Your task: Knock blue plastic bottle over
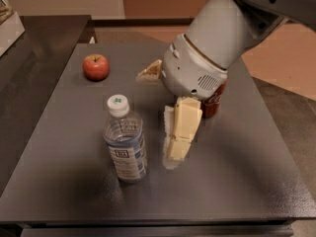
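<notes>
A: Bottle is standing where?
B: Upright on the table, with the gripper hanging just right of it, not touching.
A: Clenched?
B: No, wide open. Apple is sitting behind-left of it, can peeking out behind-right.

The gripper hangs just right of the blue plastic bottle, whose label print is too small to read, and the arm above it runs off the top and right edges. Its wrist housing hides most of a red can and part of a tan object too indistinct to name. A pale box is cut by the left edge.
</notes>
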